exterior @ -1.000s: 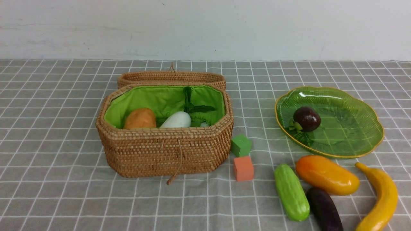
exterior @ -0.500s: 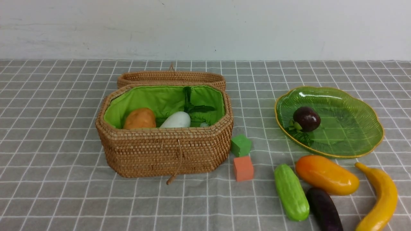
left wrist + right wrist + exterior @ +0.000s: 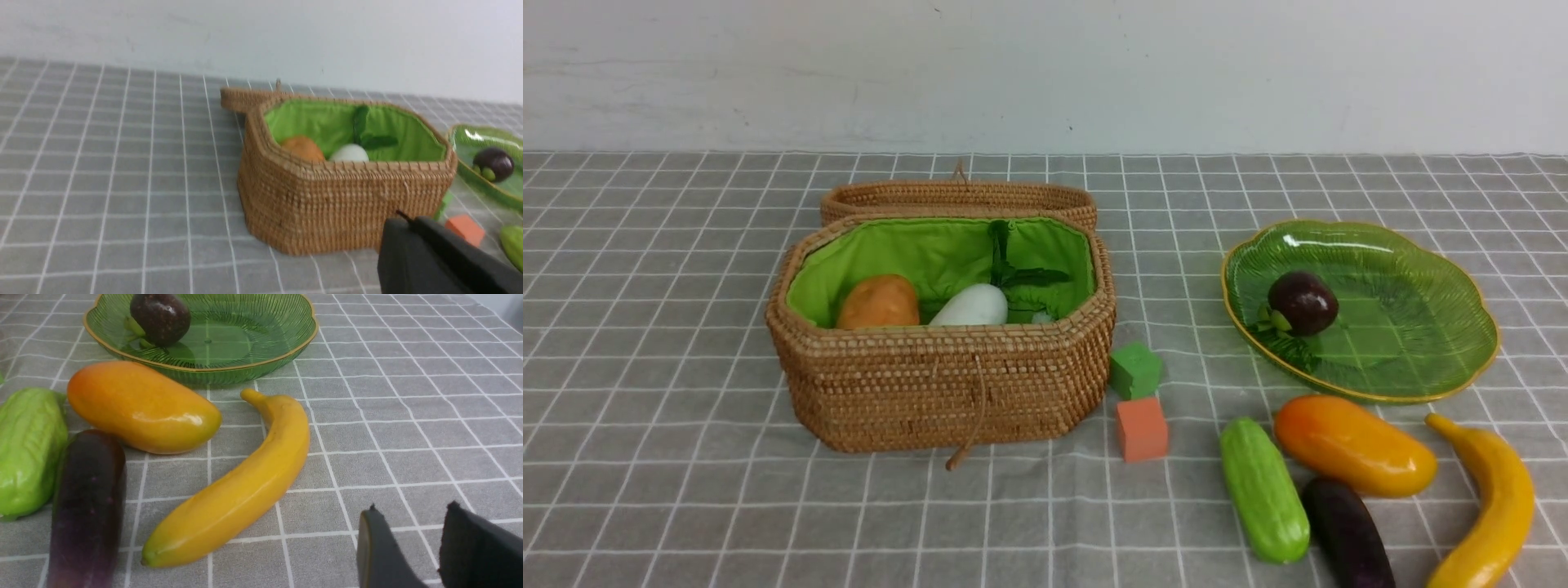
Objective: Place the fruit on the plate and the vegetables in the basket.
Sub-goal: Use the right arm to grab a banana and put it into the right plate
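Wicker basket [image 3: 939, 392] is standing open left of centre on the grey checked cloth [image 3: 670, 490], with its lid lying back behind it. The potato [image 3: 879, 301] and the white radish [image 3: 972, 306] are resting inside on the green lining. To the right, the green glass plate [image 3: 1421, 343] is carrying the mangosteen [image 3: 1303, 303] alone.

On the cloth in front of the plate, the mango [image 3: 1354, 445] is lying just beside the near rim. The cucumber [image 3: 1263, 490] and eggplant [image 3: 1347, 535] are lying side by side, the eggplant's far end meeting the mango. The banana [image 3: 1490, 506] is lying farthest right. A green cube [image 3: 1135, 370] and an orange cube [image 3: 1142, 429] are sitting between the basket and the cucumber.

The right gripper [image 3: 412, 508] is hovering with its fingers parted and nothing between them. The banana is lying nearest to it, apart from the fingertips, with the mango and plate beyond.

The left gripper [image 3: 402, 222] is showing its fingers pressed together on nothing. The basket is lying just ahead of it; whether they are touching cannot be told.
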Controlling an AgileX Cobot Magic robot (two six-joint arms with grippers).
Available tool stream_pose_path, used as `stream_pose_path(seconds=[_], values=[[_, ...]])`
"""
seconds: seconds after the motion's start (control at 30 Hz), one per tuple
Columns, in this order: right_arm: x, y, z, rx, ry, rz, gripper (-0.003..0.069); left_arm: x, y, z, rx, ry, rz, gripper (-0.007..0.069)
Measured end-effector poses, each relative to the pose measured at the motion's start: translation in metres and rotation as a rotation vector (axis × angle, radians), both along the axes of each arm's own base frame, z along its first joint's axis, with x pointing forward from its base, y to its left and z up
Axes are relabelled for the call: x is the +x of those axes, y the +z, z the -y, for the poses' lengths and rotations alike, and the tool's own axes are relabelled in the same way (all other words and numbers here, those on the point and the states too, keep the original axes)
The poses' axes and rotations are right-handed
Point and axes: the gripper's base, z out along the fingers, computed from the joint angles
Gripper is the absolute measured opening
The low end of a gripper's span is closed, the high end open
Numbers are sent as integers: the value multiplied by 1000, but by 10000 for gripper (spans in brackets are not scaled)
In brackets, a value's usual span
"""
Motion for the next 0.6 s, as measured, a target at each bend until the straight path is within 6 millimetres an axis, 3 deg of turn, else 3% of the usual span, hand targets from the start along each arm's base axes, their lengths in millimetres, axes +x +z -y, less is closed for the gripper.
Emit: stream_pose_path(seconds=[0.1, 0.4, 0.47, 0.6], values=[[0, 0, 0, 0, 0, 0, 240, -2, -16, -1, 26, 49, 43, -13], [0, 0, 0, 0, 0, 0, 240, 14, -114, 0, 136, 146, -208, -8], [0, 0, 0, 0, 0, 0, 240, 14, -124, 0, 141, 143, -247, -8], [0, 0, 0, 0, 0, 0, 240, 15, -124, 1, 135, 140, -223, -7]])
